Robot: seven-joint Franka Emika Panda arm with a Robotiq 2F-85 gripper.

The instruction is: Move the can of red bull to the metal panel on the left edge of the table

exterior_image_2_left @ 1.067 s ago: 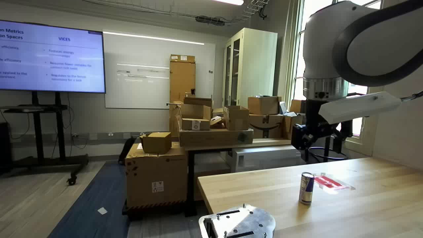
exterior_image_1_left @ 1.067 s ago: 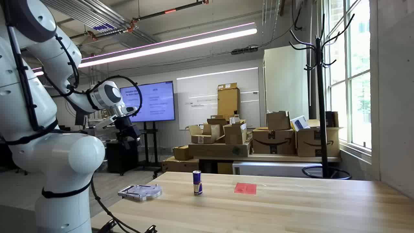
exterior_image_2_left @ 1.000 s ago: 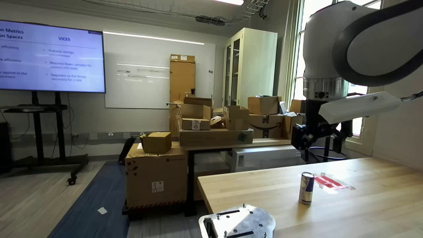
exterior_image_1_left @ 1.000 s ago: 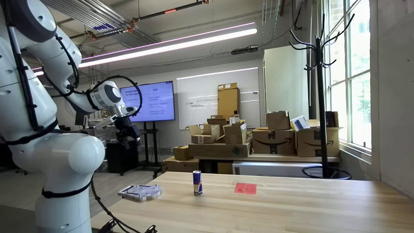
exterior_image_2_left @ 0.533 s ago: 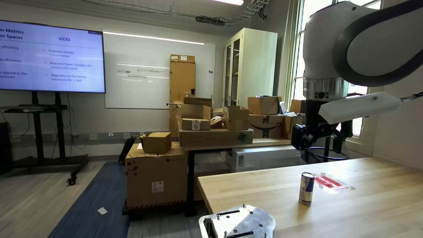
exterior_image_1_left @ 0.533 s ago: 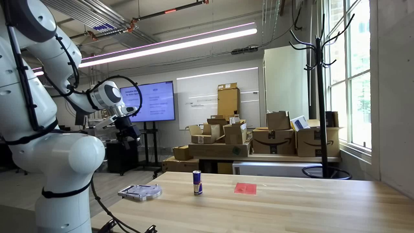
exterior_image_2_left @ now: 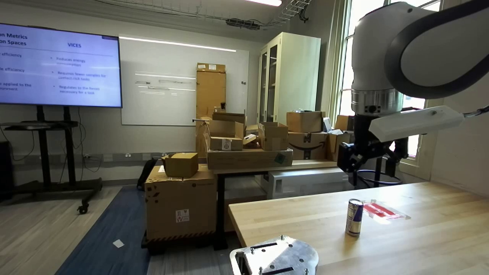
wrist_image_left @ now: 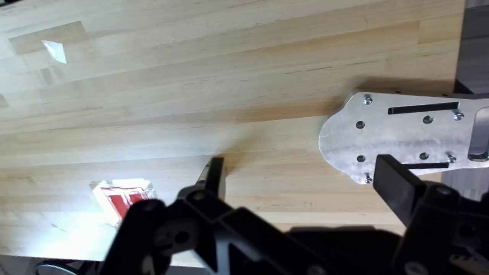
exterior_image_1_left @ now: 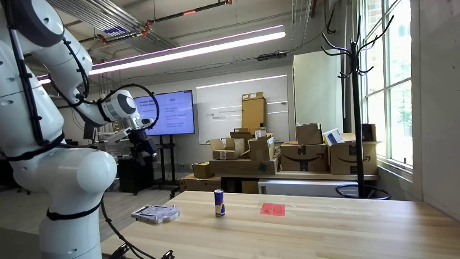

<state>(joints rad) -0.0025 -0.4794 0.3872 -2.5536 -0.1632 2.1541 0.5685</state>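
1. Right, my tool (wrist_image_left: 300,168) stands spread: in the wrist view its two dark fingers (wrist_image_left: 397,187) are well apart, with some worktop (wrist_image_left: 267,133) and part of the metal panel (wrist_image_left: 405,133) showing between them.
2. In both exterior views I see it hanging in the air, higher than the worktop and well apart from the can of Red Bull (exterior_image_1_left: 219,203).
3. The can stands upright on the worktop, showing blue and silver. From the wrist I get only a slice of it, as the tool hides the rest.
4. The panel lies flat at the worktop's edge and, seen from the wrist, reaches out past it. Its upper face is slotted and drilled, with screws (wrist_image_left: 367,100) showing in it. A stretch of worktop separates it from the can.
5. On the can's other side I have a flat red patch (exterior_image_2_left: 382,211) with a pale border. In both exterior views the can comes between panel and patch, and the wrist view agrees.
6. Back up from the tool, the white arm (exterior_image_1_left: 79,165) carries a black cable (exterior_image_1_left: 30,97) strapped along its links.
7. Farther out I get a lit screen (exterior_image_2_left: 61,65), a whiteboard (exterior_image_2_left: 164,107), stacked cardboard boxes (exterior_image_2_left: 172,198), and a black coat rack (exterior_image_1_left: 357,108) beside a window (exterior_image_1_left: 400,115).
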